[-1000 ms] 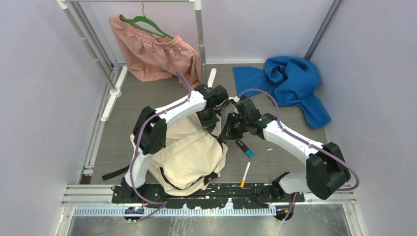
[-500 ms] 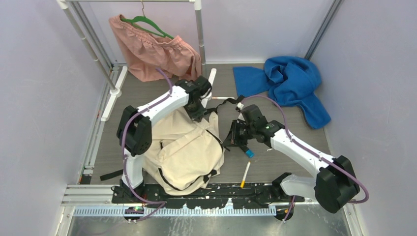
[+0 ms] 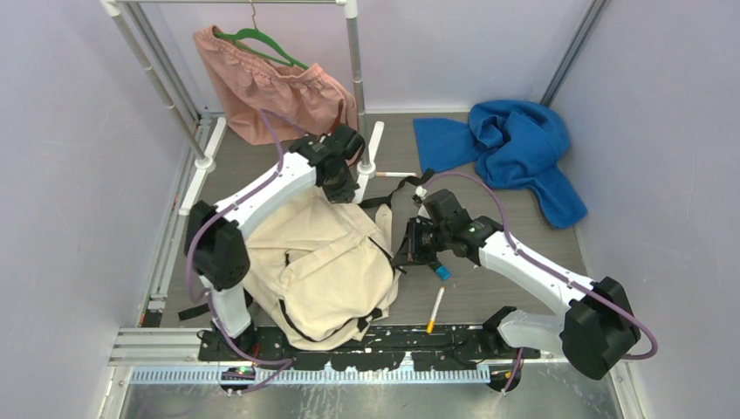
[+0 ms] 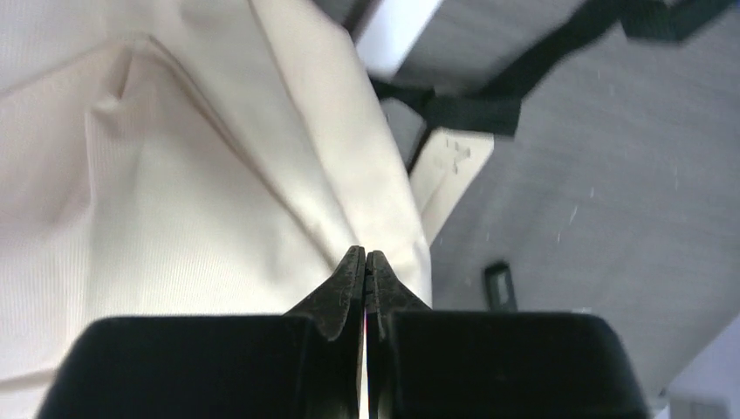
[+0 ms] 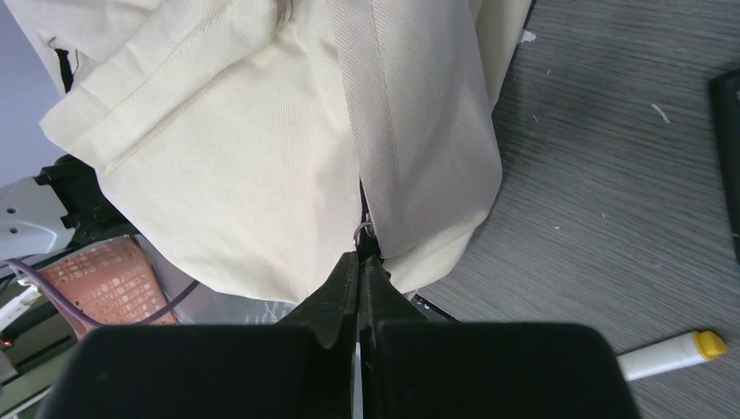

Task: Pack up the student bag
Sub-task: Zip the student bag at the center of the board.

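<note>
The student bag, a large cream-beige backpack of soft fabric with black straps and black zipper lines, lies slumped on the grey wood-pattern table, just beyond the arm bases and between the two arms. It looks light and limp, so I think it will sag and fold wherever nothing supports it; the firmest places to take it should be the stitched seams, the zipper edge and the straps, not the loose middle panel. The left gripper is shut but empty, moving above the bag's far top corner, and the right gripper is clenched on a small zipper pull at its right side. Near that side lie a white marker with yellow cap and a dark marker with blue cap; well apart, at the far end, are a blue fleece cloth and a pink garment on a green hanger
</note>
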Controlling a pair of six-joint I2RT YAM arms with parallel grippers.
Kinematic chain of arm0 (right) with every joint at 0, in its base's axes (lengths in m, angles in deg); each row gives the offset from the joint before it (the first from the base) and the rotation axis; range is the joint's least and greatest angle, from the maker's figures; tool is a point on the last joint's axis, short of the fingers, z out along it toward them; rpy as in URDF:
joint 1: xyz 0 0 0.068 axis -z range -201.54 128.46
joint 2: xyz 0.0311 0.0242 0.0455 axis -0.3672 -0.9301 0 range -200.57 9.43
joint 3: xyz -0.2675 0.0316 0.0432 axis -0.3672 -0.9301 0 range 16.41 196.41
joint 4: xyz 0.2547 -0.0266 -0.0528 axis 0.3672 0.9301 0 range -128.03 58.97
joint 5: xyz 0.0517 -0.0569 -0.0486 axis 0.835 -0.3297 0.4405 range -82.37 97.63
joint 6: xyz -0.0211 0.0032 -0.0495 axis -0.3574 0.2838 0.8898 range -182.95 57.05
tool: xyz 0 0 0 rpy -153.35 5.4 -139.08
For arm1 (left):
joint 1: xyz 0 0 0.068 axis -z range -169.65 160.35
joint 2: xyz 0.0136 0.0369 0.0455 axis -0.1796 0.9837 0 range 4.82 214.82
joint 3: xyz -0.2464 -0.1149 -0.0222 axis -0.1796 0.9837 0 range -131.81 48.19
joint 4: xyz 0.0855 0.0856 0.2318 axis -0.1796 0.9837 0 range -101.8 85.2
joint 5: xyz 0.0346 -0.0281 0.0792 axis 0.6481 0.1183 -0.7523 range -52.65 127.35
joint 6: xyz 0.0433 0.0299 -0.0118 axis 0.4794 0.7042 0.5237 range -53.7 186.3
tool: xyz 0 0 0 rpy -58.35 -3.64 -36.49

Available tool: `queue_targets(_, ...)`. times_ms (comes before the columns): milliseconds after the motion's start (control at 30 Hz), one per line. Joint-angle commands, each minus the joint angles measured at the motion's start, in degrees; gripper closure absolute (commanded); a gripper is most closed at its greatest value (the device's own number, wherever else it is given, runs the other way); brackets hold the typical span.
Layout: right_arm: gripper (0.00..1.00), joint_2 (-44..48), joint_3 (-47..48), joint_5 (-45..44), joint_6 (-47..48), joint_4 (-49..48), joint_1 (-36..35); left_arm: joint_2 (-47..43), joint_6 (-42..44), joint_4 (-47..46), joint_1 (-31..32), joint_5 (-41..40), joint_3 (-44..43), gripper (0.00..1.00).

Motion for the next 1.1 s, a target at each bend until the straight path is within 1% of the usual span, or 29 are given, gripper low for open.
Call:
queue_targets(0,0.99,-1.7,0.0,0.1,-2.8,-5.8,-0.4,-9.8,7.1,-7.3,3.7,5.1,9.5,0.98)
queue_targets(133,0.99,-2.7,0.3,-0.2,-2.9,-5.5,-0.4,-17.0,11.5,-15.4,7.5,12.4,19.2,0.87)
queue_targets(200,0.99,-2.8,0.8,-0.5,-2.4,-4.3,-0.5,-19.9,13.0,-17.9,7.8,17.1,23.1,0.86)
queue_targets(267,0.99,-2.3,1.0,-0.7,-1.4,-2.6,-0.4,-22.7,14.3,-17.6,8.0,18.6,25.4,0.83)
queue_targets(333,0.98,-1.1,1.0,-0.9,0.1,-0.4,-0.4,-26.4,15.8,-16.3,8.2,18.4,27.0,0.79)
queue_targets(367,0.96,-0.2,1.0,-1.2,1.0,0.8,-0.4,-27.8,16.3,-15.7,8.3,18.0,27.4,0.76)
queue_targets(400,0.90,0.4,1.0,-1.2,1.9,2.3,-0.4,-29.3,16.9,-15.3,8.4,17.7,27.9,0.72)
queue_targets(433,0.80,0.8,1.1,-1.1,2.9,3.9,-0.4,-30.4,17.0,-14.8,8.4,16.8,28.2,0.68)
queue_targets(500,0.61,1.5,2.0,-3.7,5.2,8.4,-0.4,-32.1,16.9,-12.6,8.4,14.9,28.3,0.66)
queue_targets(533,0.58,2.0,2.3,-6.0,5.9,10.4,-0.4,-32.5,17.0,-11.5,8.5,14.1,28.2,0.65)
queue_targets(633,0.56,4.0,3.2,-14.7,6.4,15.4,-0.4,-33.3,18.2,-8.5,9.5,11.6,27.4,0.58)
queue_targets(733,0.57,6.8,4.4,-18.2,5.3,16.5,-0.4,-33.3,20.2,-5.9,12.2,7.9,25.9,0.53)
queue_targets(833,0.59,10.2,3.8,-16.2,3.1,13.2,-0.4,-32.7,21.4,-5.2,15.5,7.4,25.3,0.47)
queue_targets(900,0.59,12.1,2.3,-13.6,1.4,9.5,-0.4,-32.1,21.7,-5.9,19.1,7.5,25.8,0.43)
queue_targets(967,0.55,12.7,1.2,-10.9,0.8,7.2,-0.4,-31.6,21.9,-7.3,22.1,7.6,27.0,0.41)
queue_targets(1033,0.53,11.4,1.6,-9.6,1.0,7.7,-0.4,-31.9,22.6,-9.4,26.2,6.1,28.2,0.40)
queue_targets(1067,0.52,10.9,1.8,-9.9,1.1,8.2,-0.4,-32.5,23.6,-11.3,28.7,5.1,29.3,0.38)
